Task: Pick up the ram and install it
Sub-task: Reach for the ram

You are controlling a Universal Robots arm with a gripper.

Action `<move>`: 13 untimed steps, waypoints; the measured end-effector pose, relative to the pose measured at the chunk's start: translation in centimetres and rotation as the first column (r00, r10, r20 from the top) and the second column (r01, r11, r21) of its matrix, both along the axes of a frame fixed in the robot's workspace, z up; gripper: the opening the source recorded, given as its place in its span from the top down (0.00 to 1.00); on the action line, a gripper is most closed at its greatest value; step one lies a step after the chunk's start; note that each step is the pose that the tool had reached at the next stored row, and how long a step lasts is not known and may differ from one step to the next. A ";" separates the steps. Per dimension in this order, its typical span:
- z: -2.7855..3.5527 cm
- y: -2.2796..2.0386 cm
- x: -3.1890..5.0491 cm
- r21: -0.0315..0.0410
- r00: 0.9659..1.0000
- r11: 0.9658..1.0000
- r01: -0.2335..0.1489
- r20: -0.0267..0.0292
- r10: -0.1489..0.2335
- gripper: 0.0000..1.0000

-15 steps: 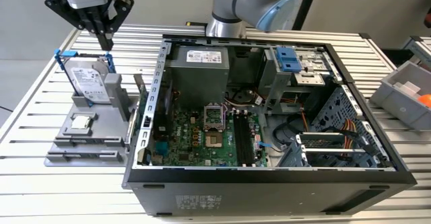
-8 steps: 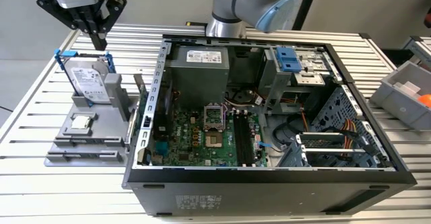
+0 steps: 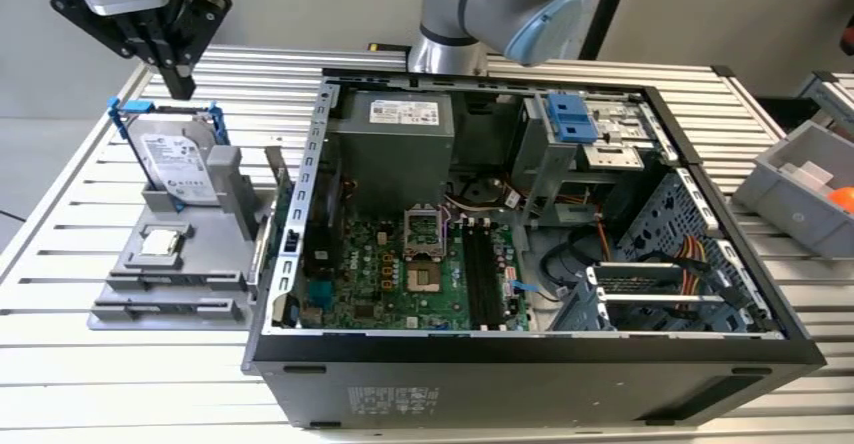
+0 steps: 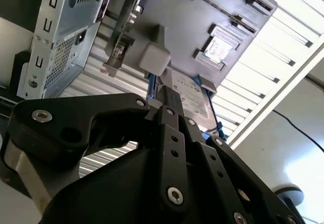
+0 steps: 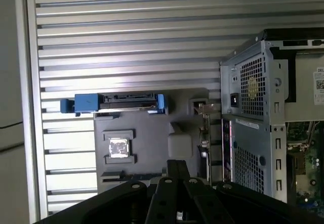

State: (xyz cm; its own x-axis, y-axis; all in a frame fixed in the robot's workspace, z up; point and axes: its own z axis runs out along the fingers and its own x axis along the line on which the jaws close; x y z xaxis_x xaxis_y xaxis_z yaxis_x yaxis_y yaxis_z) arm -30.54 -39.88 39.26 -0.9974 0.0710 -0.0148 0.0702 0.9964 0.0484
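**Beside the case (image 3: pixel 534 394) — ram not yet picked**

Inside it, black mobo slots (image 3: pixel 481 274) sit empty, so no install yet. Just outside its wall, ram (image 3: pixel 278 179) stands on edge, untouched. Farther from the case, gripper (image 3: pixel 178 84) hangs in the air — jaws pinched together, nothing held. Pick & install both left, I'd say.

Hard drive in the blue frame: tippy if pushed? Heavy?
Probably heavy for its size: the hard drive looks metal-cased. Likely stiff too. It stands on edge in the gray fixture, so a sideways push might tip it, though the fixture's supports likely steady it.
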 end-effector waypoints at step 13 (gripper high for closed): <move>0.00 0.00 -2.20 0.000 1.000 1.000 0.000 0.000 0.000 1.00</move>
State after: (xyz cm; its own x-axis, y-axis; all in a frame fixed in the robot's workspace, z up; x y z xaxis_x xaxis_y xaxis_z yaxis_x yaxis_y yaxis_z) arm -32.74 -39.88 39.25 -0.9974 0.0710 -0.0148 0.0702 0.9964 0.0484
